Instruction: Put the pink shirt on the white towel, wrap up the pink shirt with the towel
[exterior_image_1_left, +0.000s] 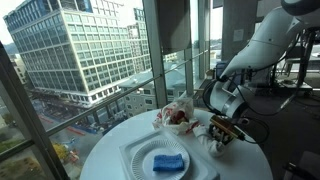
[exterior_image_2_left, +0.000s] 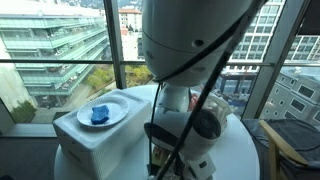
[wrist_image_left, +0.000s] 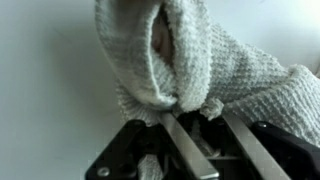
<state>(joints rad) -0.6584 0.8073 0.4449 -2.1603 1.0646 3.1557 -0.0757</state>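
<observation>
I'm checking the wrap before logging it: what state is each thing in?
Towel: bunched around the shirt.
Shirt: mostly wrapped, pink showing through a gap.
Tool: nearly closed, tips at the towel's edge.
Blue item: lying on the plate.

Wrist view: white towel (wrist_image_left: 215, 70) runs off frame at 12 and 3 o'clock, so its full extent is unknown. Pink shirt (wrist_image_left: 160, 40) shows only as a faint sliver inside the fold, the rest covered. Pincer (wrist_image_left: 197, 115) fingertips are buried under the towel hem, gripping cloth. Pincer body cut off at 6 o'clock.

In an exterior view, robot arm (exterior_image_2_left: 190, 60) fills the middle and hides most of the desk (exterior_image_2_left: 248, 150), towel and shirt behind it. Blue item (exterior_image_2_left: 100, 114) on the plate (exterior_image_2_left: 120, 104) is blurred: sponge or cloth, unclear.

In an exterior view, pincer (exterior_image_1_left: 224, 131) is a small dark clutter, jaws unreadable. Desk (exterior_image_1_left: 110, 150) cut off at 6 o'clock.
</observation>
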